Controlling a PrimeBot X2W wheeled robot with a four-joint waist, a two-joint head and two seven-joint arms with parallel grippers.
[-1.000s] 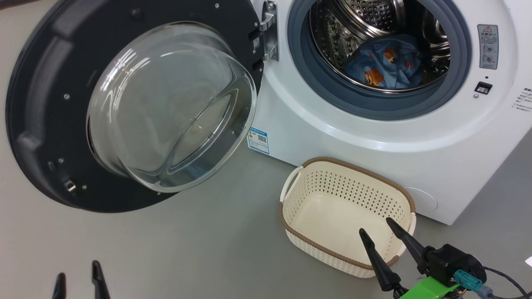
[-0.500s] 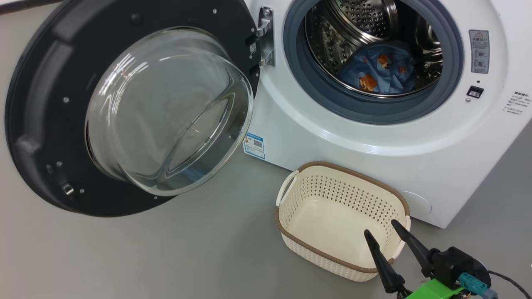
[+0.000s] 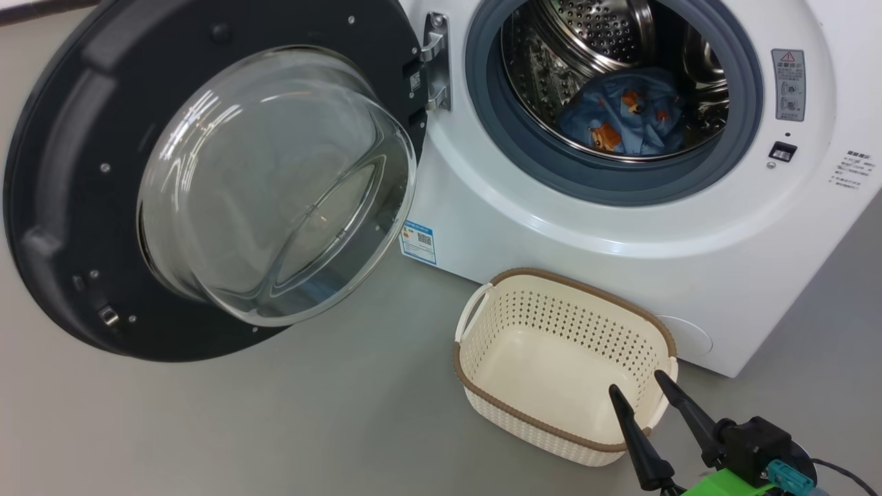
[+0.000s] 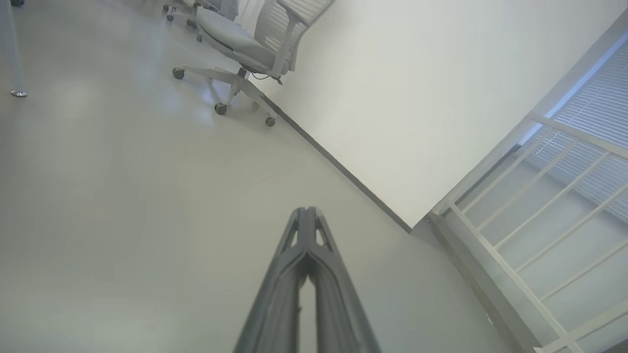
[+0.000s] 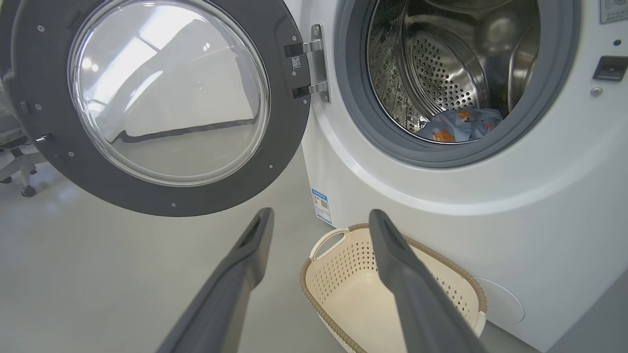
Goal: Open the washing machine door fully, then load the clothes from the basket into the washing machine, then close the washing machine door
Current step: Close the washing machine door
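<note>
Head view: washing machine door (image 3: 62, 172) wide, clothes (image 3: 623, 117) in drum (image 3: 606, 27).
Right gripper (image 3: 635, 381) splayed near basket (image 3: 530, 427); left gripper (image 4: 306, 211) pinched together, grasping nothing.

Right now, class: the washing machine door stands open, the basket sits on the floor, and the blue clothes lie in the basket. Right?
No. The head view shows the clothes inside the drum of the washing machine, and the basket empty. The washing machine door does stand open, and the basket does sit on the floor.
</note>
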